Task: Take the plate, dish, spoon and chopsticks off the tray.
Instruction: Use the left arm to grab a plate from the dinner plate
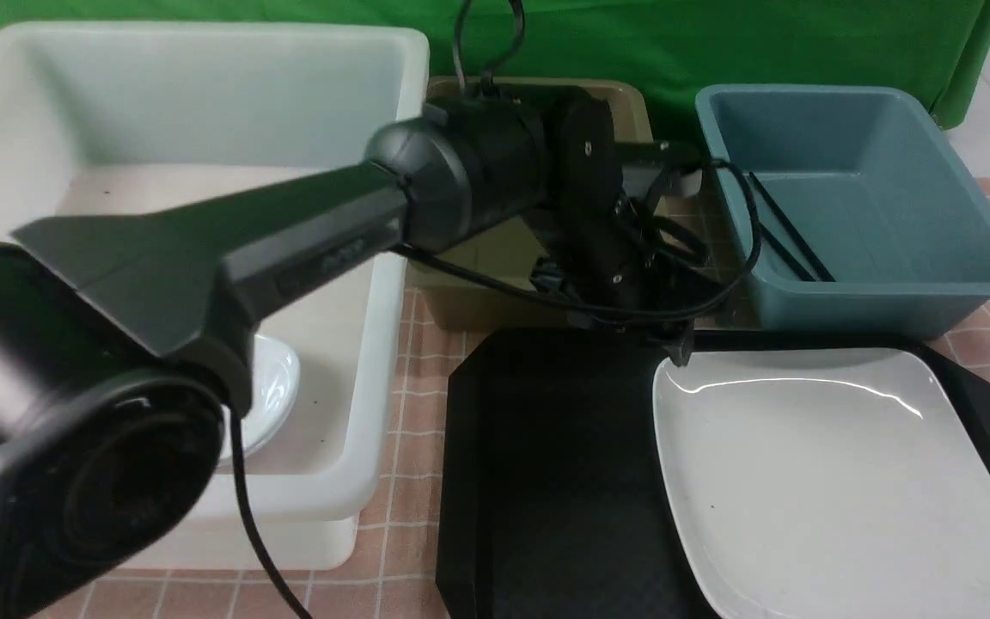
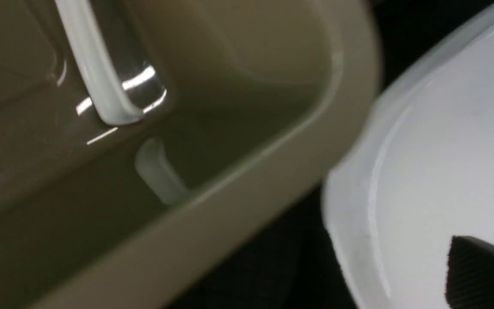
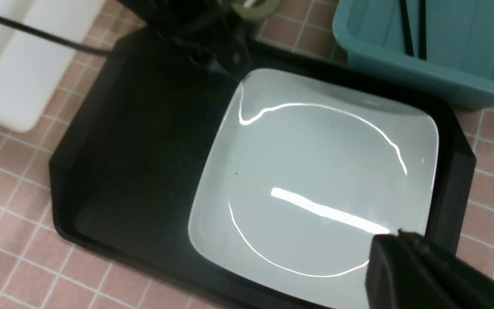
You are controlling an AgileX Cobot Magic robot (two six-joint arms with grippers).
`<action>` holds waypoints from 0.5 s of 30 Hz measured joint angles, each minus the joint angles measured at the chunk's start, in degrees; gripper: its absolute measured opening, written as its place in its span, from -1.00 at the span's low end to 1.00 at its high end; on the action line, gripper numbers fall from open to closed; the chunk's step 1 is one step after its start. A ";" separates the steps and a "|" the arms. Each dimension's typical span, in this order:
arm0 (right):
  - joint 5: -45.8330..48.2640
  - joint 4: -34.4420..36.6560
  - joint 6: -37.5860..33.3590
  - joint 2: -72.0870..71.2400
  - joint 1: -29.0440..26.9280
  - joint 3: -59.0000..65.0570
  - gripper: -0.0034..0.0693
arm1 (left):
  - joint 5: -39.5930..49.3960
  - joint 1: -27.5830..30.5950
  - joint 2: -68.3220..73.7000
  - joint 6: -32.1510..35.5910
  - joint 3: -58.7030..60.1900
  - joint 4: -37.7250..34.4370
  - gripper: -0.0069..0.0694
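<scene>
The white plate (image 1: 821, 481) lies on the right half of the black tray (image 1: 546, 481); both also show in the right wrist view, plate (image 3: 315, 171) and tray (image 3: 135, 150). My left gripper (image 1: 680, 348) hangs just over the plate's far left corner, open and empty; one ribbed finger (image 2: 483, 274) shows above the plate (image 2: 444, 150). The white spoon (image 2: 101, 86) lies in the olive bin (image 2: 251, 180). The black chopsticks (image 1: 791, 232) lie in the blue bin (image 1: 890, 292). My right gripper (image 3: 401, 240) is shut and empty above the plate's near right edge.
A small pale dish (image 1: 276, 387) sits in the big white bin (image 1: 203, 39) at the left. The olive bin (image 1: 624, 103) stands behind the tray, with the blue bin to its right. My left arm crosses the view from the near left. A pink checked cloth (image 1: 409, 387) covers the table.
</scene>
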 joint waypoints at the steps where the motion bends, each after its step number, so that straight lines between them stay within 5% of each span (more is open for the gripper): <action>1: 0.00 0.14 0.00 -0.06 0.00 0.00 -0.82 | -0.34 0.00 0.86 0.00 -0.12 0.00 0.33; 7: 0.00 1.29 -0.18 0.01 0.00 0.00 -0.82 | -2.44 -0.06 3.37 -0.14 -0.38 -1.78 0.53; 15: -0.44 1.78 -0.43 0.01 0.00 0.00 -0.82 | -4.87 -0.06 5.89 2.03 -0.45 -6.76 0.35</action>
